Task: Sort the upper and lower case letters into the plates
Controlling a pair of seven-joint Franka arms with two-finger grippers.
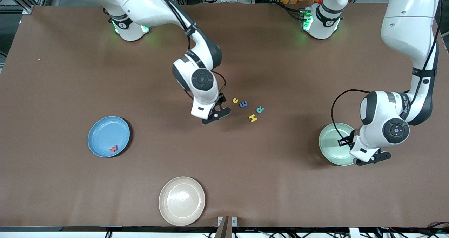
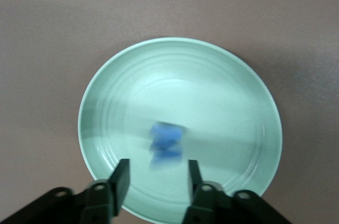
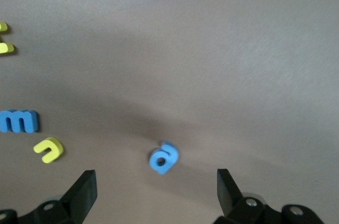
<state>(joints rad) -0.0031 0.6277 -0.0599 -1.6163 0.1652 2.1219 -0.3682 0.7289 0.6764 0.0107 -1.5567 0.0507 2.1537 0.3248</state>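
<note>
My left gripper point(image 2: 156, 168) hangs open over the mint green plate point(image 2: 222, 91), with nothing between its fingers. A blurred blue letter point(image 2: 167, 142) shows on or just over that plate's floor, clear of the fingertips. In the front view the left hand point(image 1: 373, 158) covers part of the mint plate point(image 1: 331, 140). My right gripper point(image 3: 156, 179) is open wide low over a blue letter "a" point(image 3: 164, 158) on the table. Beside it lie a yellow letter point(image 1: 235, 100), a blue letter point(image 1: 243, 104), a teal letter point(image 1: 260, 109) and a yellow "H" point(image 1: 253, 118). The blue plate point(image 1: 105, 131) holds a red letter point(image 1: 113, 148).
A beige plate point(image 1: 181, 201) sits near the table's front edge, nearer the camera than the letters. Brown tabletop stretches between the three plates. The right arm's forearm point(image 1: 200, 76) leans over the table's middle.
</note>
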